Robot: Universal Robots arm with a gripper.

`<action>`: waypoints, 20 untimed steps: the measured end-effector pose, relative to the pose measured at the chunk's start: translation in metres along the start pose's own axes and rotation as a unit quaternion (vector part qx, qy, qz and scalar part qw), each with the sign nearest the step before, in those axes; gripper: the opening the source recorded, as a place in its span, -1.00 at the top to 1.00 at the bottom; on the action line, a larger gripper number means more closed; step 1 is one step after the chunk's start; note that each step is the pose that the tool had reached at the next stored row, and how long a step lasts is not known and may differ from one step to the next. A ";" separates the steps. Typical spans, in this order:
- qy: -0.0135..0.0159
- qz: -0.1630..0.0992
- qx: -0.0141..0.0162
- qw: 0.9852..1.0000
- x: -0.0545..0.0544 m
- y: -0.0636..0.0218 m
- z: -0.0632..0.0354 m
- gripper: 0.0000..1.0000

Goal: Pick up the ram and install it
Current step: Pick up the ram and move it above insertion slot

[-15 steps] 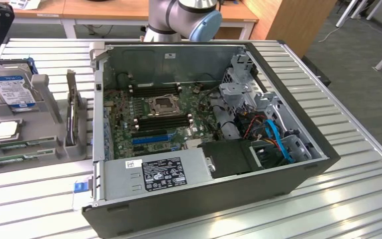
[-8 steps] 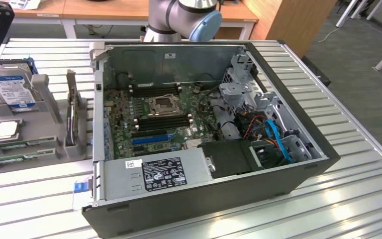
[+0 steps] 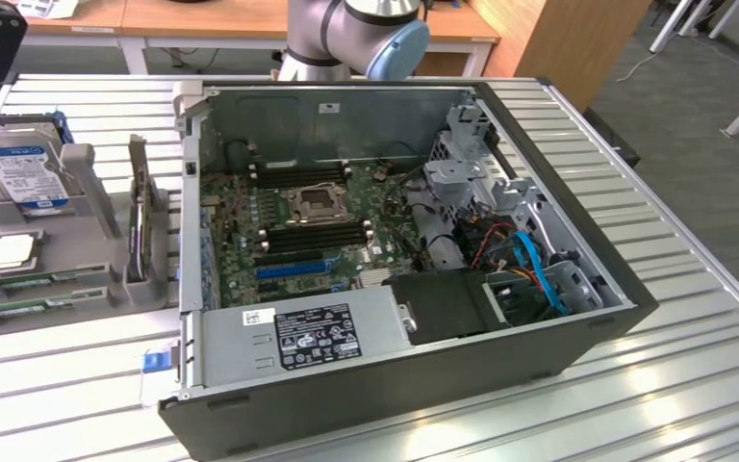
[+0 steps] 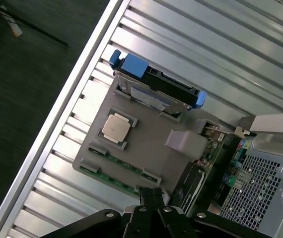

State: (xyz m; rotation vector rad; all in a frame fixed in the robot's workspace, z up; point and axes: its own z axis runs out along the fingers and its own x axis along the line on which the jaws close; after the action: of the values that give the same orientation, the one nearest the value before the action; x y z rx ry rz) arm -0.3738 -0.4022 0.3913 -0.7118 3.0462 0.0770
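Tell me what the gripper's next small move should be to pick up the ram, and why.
Probably open the jaws. The gripper is shut and empty, hanging over the ram, which lies in its slot along the edge of the grey holder; while shut it could not straddle the thin stick.

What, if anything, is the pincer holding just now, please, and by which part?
Nothing; the shut pincer is clear of the ram, which lies in the grey holder.

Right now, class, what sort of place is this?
Probably a robotics lab or workshop: an open computer case lies on a slatted metal table, a grey holder keeps a hard drive, a robot arm stands behind.
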 end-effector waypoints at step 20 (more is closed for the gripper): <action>0.006 -0.123 -0.003 0.992 0.000 0.0000 0.0002 0.80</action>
State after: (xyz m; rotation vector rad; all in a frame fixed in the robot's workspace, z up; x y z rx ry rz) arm -0.3738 -0.4022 0.3912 -1.0824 2.9414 0.0789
